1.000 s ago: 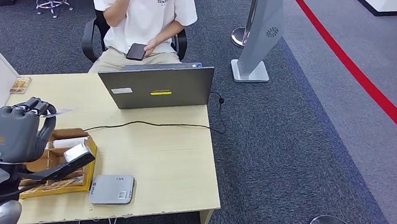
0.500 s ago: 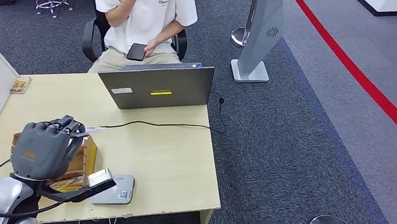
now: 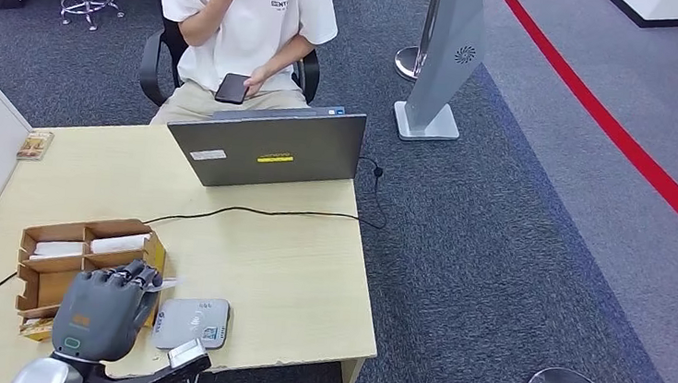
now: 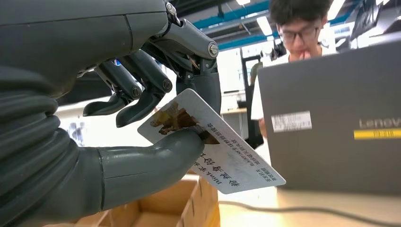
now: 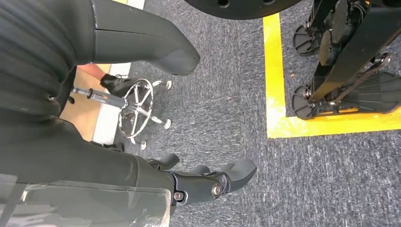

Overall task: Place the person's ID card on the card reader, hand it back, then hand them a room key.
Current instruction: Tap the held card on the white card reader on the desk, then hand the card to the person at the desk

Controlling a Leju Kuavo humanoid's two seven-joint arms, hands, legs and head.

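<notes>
Left hand (image 3: 102, 312), thumb and fingers clamped on ID card (image 4: 213, 142), swung from box (image 3: 49, 268) back down beside card reader (image 3: 192, 323), at its nine o'clock; placing looks imminent. Right hand (image 5: 208, 182) hanging, fingers loosely apart.

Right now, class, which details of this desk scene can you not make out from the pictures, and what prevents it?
- Card: left wrist view, thumb covers part of its picture; print too small to read.
- Card reader: head view, left hand hides its near-left edge.
- Sorting box: head view, hand covers the near compartments.
- Right hand: right wrist view, hangs over carpet, fingers partly hidden by the nearest one.
</notes>
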